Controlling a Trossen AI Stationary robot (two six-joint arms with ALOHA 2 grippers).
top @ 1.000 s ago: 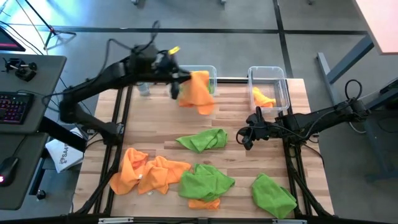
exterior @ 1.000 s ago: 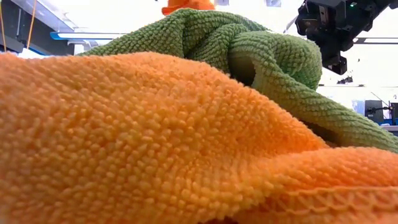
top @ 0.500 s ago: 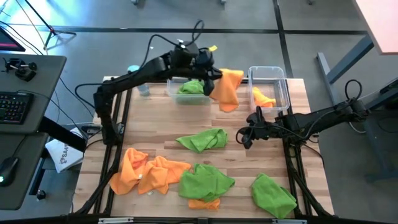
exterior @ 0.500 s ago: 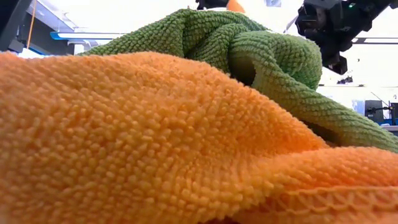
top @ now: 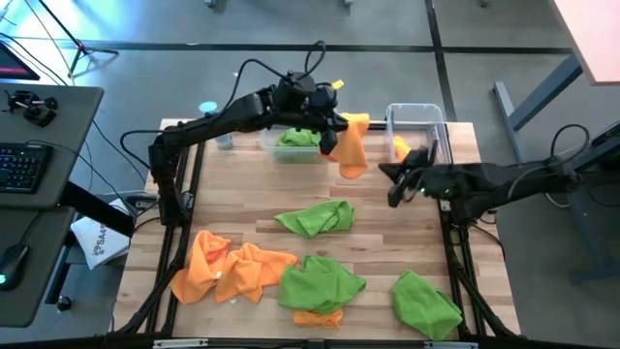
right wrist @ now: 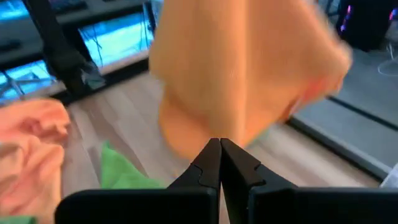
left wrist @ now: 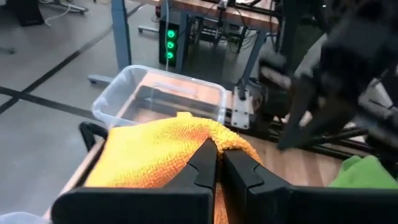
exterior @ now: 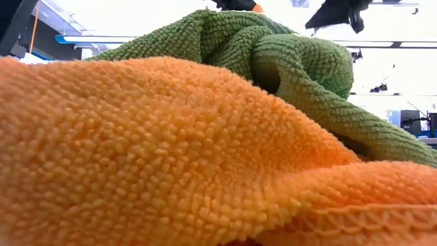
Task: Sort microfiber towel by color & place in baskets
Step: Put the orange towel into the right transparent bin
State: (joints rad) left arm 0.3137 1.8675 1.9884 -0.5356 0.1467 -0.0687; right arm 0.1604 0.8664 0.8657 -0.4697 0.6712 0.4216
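My left gripper (top: 329,121) (left wrist: 217,155) is shut on an orange towel (top: 351,145) that hangs over the far part of the table, between the two baskets. The wider clear basket (top: 266,142) holds a green towel (top: 296,138). The narrower one (top: 431,118) (left wrist: 161,93) holds an orange towel (top: 405,148). My right gripper (top: 392,194) (right wrist: 219,146) hovers shut to the right of the hanging towel and touches nothing. More towels lie on the table: green (top: 315,218), orange (top: 232,267), green (top: 320,281), green (top: 426,302). My left gripper pinches the orange towel between its two fingers at a bunched upper edge (left wrist: 217,134); one layer or several, I cannot tell. The towel is lifted clear of the table. It hangs slack below the gripper, its lower end (top: 354,167) over the wood.
A small light-blue bottle (top: 207,109) stands near the table's far left corner. In the low view an orange towel (exterior: 136,150) and a green one (exterior: 273,55) fill the foreground. A desk with a keyboard (top: 24,165) lies beyond the left edge. Bare wood (top: 232,184) shows at mid-left.
My left gripper carried the orange towel toward the table's right, from over the wider basket to the gap before the narrower one, and the towel swung as it went. My right gripper rose and shifted toward the far edge, staying shut.
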